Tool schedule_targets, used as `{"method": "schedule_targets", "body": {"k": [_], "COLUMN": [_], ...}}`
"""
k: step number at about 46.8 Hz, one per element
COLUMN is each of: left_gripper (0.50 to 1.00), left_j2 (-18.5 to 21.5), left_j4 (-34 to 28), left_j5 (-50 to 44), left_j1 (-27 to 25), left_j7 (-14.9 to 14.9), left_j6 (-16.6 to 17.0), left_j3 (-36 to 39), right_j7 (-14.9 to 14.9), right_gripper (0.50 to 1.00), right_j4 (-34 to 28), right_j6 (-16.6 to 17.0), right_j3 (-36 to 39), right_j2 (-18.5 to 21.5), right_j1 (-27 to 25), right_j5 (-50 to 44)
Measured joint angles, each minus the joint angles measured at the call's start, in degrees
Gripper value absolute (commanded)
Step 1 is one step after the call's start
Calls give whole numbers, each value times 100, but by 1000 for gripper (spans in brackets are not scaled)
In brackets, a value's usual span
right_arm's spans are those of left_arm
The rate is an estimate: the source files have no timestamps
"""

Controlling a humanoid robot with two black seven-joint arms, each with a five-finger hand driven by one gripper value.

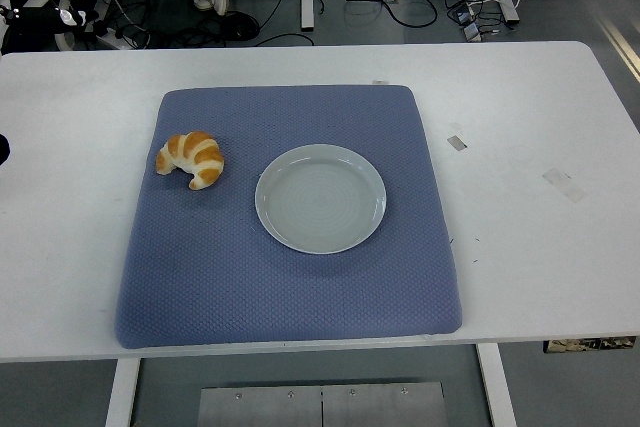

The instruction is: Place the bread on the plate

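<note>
**Croissant and plate laid out, no hand yet at work**

The bread (191, 158), a croissant-shaped roll with pale stripes across its golden crust, lies on the left part of a blue quilted mat (290, 277), its curved tips pointing down and to the left. It rests flat and alone, with bare mat all around it, which leaves room for fingers to close on it from above or from the sides.

The plate (275, 219), a pale grey-green round dish, sits near the middle of the mat, just to the right of the bread and a little nearer the table's front edge. The two are apart, not touching. The plate holds nothing, so the task has not begun: the bread is off the plate. Setting them side by side on the soft mat likely keeps the carry short and stops the dish from sliding on the white table (540, 247).

Neither robot hand is clearly in view. A small dark shape at the left edge (3, 148) may be part of the left arm resting there, but too little shows to be sure, and nothing can be said about how its hand is set. The right arm is out of the picture altogether.

With the bread on the left side, the left arm seems the natural one to reach in, lift the roll and move it rightward over the plate's rim. A few pieces of tape (562, 184) mark the table to the right. Cables and a shoe show on the floor beyond the far edge.
</note>
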Motion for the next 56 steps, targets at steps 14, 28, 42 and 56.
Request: {"method": "schedule_targets", "body": {"k": [14, 28, 42, 56], "left_gripper": [980, 980, 981, 987], "left_j2": [5, 4, 6, 23], "left_j4": [0, 0, 0, 0], "left_j5": [27, 22, -30, -61], "left_j1": [1, -8, -54, -59], "left_j7": [0, 0, 0, 0], "left_j6": [2, -1, -1, -8], "left_j3": [-5, -17, -22, -61], "right_j7": [0, -1, -3, -3], "right_gripper": [1000, 1000, 1000, 1000], "right_j4": [0, 0, 0, 0], "right_j6": [0, 0, 0, 0], "right_j3": [0, 0, 0, 0], "right_j2": [0, 0, 0, 0], "right_j1": [0, 0, 0, 0], "right_j5": [0, 0, 0, 0]}}
